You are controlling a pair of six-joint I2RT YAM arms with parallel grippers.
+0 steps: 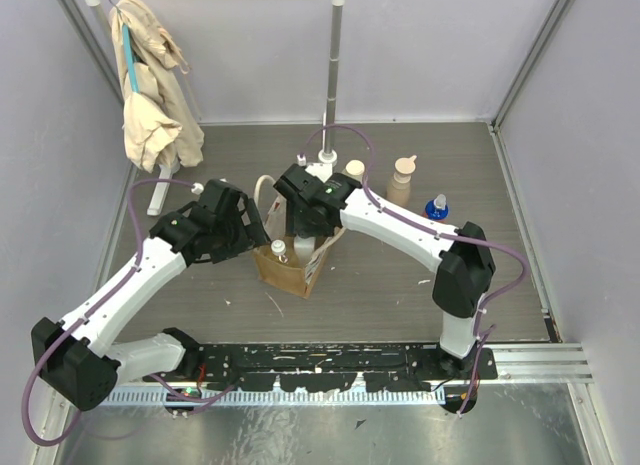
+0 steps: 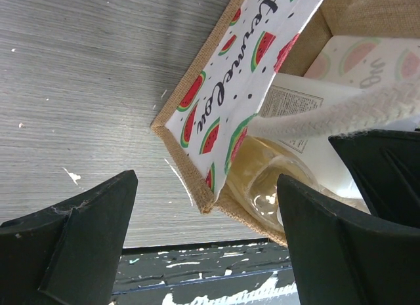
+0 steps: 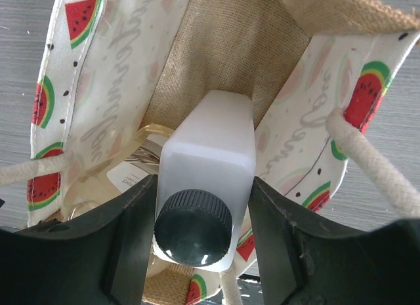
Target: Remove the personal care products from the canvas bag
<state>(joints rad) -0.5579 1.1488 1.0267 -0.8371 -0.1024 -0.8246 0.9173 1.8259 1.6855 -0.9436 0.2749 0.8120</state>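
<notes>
The canvas bag [image 1: 291, 272] stands upright mid-table, with a watermelon-print lining [image 3: 79, 88]. My right gripper [image 3: 200, 220] reaches into it from above and is shut on the white rectangular dark-capped bottle [image 3: 205, 167], one finger against each side. The small amber bottle [image 2: 262, 180] lies beside it inside the bag, and its white cap [image 1: 279, 248] shows from above. My left gripper [image 2: 207, 246] is open, its jaws astride the bag's near corner [image 2: 203, 197]. The cream-capped olive bottle [image 1: 355, 170], the tan pump-top bottle [image 1: 401, 181] and the blue-capped bottle [image 1: 437, 207] stand on the table behind the bag.
A clothes rack with a beige garment [image 1: 150, 95] stands at the back left, and its pole [image 1: 333, 75] rises behind the bag. A cream rope handle [image 3: 374, 167] hangs at the bag's right side. A black strip [image 1: 330, 360] runs along the near edge.
</notes>
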